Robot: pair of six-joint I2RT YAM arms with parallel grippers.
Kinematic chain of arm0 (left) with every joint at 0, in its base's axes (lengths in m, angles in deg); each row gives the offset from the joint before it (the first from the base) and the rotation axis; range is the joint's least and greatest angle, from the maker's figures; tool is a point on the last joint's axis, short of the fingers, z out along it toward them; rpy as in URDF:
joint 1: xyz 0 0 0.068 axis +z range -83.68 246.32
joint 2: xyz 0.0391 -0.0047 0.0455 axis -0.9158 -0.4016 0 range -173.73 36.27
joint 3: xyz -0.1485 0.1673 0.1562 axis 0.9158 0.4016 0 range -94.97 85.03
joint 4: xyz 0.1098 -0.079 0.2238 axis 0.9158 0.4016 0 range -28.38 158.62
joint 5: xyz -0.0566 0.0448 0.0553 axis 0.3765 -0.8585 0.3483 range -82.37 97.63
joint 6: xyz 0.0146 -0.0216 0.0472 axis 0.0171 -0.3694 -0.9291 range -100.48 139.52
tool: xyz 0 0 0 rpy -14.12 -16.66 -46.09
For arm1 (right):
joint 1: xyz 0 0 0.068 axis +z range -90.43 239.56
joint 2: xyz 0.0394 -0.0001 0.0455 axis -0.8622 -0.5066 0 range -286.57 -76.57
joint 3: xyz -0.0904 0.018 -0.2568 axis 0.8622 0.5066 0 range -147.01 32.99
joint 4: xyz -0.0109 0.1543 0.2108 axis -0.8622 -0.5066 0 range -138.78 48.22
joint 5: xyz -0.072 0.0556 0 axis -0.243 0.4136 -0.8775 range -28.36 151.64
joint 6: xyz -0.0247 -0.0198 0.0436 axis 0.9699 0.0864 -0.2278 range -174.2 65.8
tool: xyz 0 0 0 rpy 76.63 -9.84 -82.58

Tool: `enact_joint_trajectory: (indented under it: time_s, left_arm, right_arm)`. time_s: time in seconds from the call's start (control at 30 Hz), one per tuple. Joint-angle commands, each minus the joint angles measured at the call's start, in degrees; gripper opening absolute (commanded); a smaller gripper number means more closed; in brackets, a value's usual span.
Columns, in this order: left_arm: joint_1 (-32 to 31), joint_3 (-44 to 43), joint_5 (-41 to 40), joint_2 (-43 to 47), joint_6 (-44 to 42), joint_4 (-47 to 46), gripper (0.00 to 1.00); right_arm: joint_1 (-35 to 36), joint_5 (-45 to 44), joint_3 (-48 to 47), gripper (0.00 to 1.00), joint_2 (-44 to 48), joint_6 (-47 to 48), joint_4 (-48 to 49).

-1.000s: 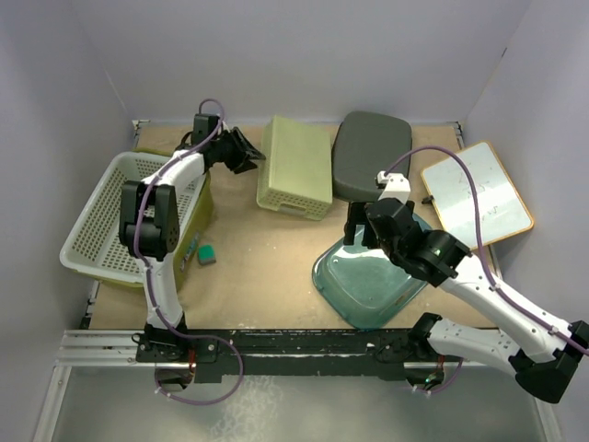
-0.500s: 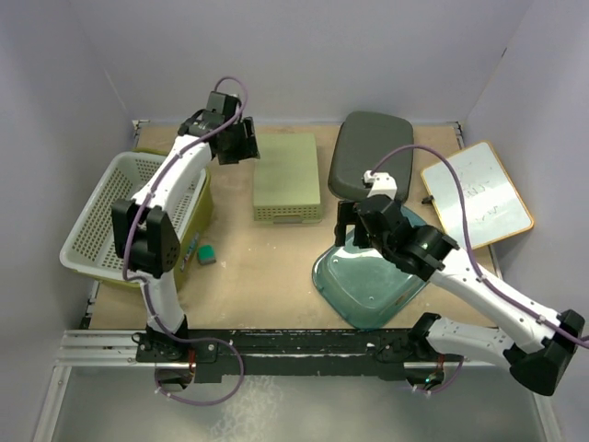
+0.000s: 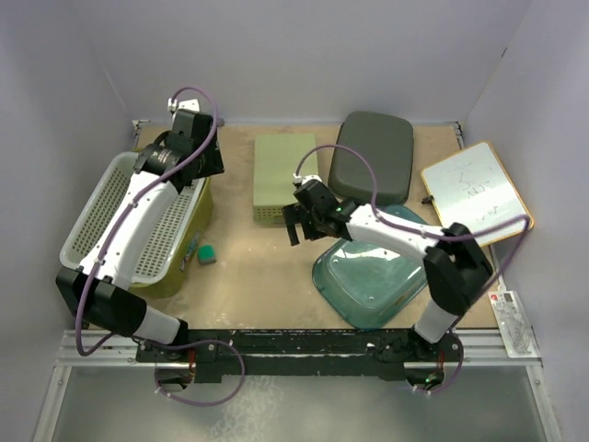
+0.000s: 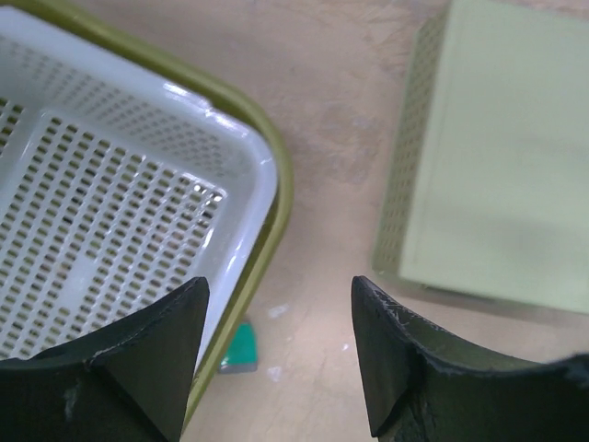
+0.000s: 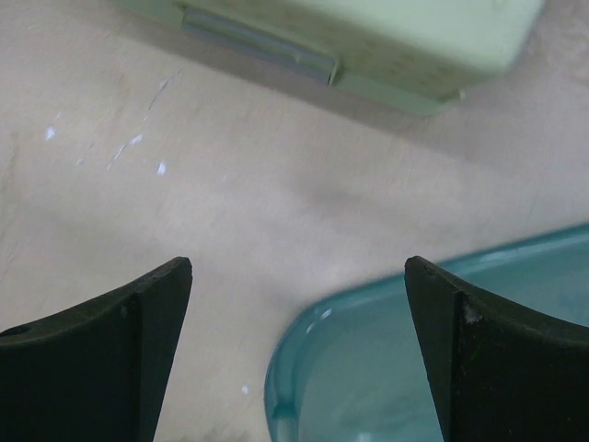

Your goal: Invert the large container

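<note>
Tan, scuffed tabletop (image 3: 258,276) fills the floor of a pale-walled booth. We find the left end effector (image 3: 204,161) released, its dark fingers (image 4: 147,359) spread with nothing between them, hanging over the back right corner of the white basket (image 3: 92,230). The right end effector (image 3: 299,227) is released too and holds nothing. It hangs above bare tabletop between the container (image 3: 286,175) and the teal tray (image 3: 368,285).

The container lies flat near the back centre, smooth face up, just apart from both end effectors. Our left wrist view adds what the top view blurs: rows of fine holes down its side wall, the same kind of mesh on the basket, and an olive bin (image 4: 281,184) whose rim wraps around the basket. It also catches a small teal block (image 4: 241,345) on the tabletop beside that rim. Our right wrist view shows a grey slot in the container's near wall and the tray's glossy, translucent, rounded corner.

Only the top view shows the dark grey lid (image 3: 373,157) behind the tray and the wood-framed whiteboard (image 3: 474,193) at the right. There the right arm crosses the tray's back rim and hides part of it, and the left arm stretches over the basket.
</note>
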Motion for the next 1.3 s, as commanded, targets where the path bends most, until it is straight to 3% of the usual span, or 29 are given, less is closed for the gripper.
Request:
enact_joint_trajectory:
  time_s: [0.0,0.3,0.57,0.7,0.87,1.1,1.27]
  left_arm:
    - [-0.04,3.57,-5.76,3.46,0.92,3.55,0.61]
    - [-0.06,7.65,-5.27,6.17,2.71,2.13,0.61]
    - [-0.09,9.04,-6.71,9.87,1.85,2.35,0.61]
    - [-0.09,10.17,-6.26,9.89,2.03,1.73,0.61]
    - [-0.04,11.32,-6.34,9.82,2.36,0.71,0.61]
    - [-0.11,10.59,-5.63,9.75,2.68,1.05,0.60]
    - [-0.11,10.10,-5.29,10.58,2.38,2.09,0.59]
  right_arm:
    - [-3.44,-1.16,-7.23,1.00,-7.41,5.99,2.19]
    - [-9.08,-0.01,-20.24,1.00,-21.96,3.66,1.75]
    - [-7.84,32.40,-24.75,1.00,-25.42,0.16,19.16]
    - [-7.35,40.46,-24.79,1.00,-24.58,-0.44,20.55]
    - [-7.65,33.52,-21.72,1.00,-20.36,1.99,18.12]
    - [-8.02,20.86,-23.45,1.00,-21.17,2.54,11.42]
    - [-8.91,22.53,-16.25,1.00,-20.22,-0.70,18.28]
